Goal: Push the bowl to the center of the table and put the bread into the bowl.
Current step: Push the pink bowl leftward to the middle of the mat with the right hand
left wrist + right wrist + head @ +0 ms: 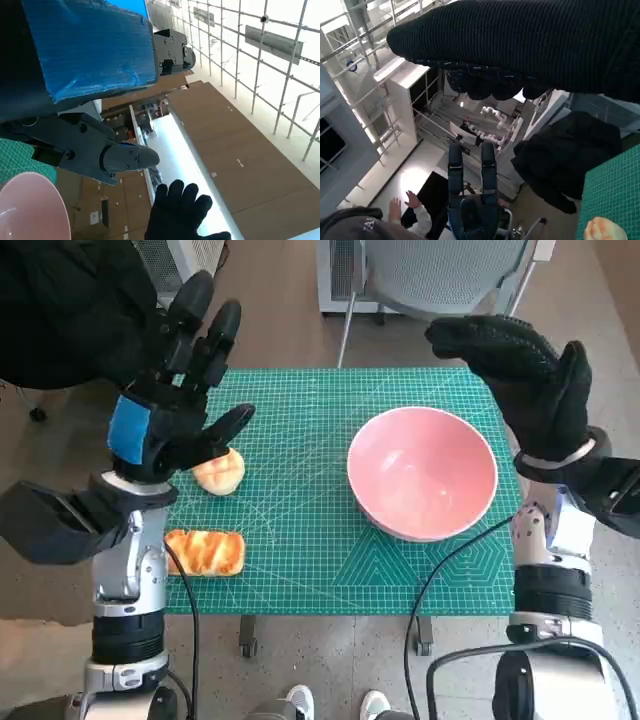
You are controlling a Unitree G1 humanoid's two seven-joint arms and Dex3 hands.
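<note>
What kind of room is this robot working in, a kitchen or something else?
Probably a robotics lab or workshop, not a kitchen. The table is covered by a green cutting mat, an office chair stands behind it, and the right wrist view shows other humanoid robots in a large hall.

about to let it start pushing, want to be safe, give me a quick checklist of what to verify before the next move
1. Pink round bowl upright with nothing in it: ok.
2. Bowl at the centre of the green cutting mat: not ok, it sits toward the right side.
3. Right hand free to push: ok, raised above the bowl's right side, holding nothing, not touching the bowl.
4. Left hand free: ok, fingers apart, above the round bread roll.
5. Breads out of the bowl's path: ok, the roll and the flat toasted bread slice lie at the mat's left edge.
6. Left hand touching the roll: no.
</note>
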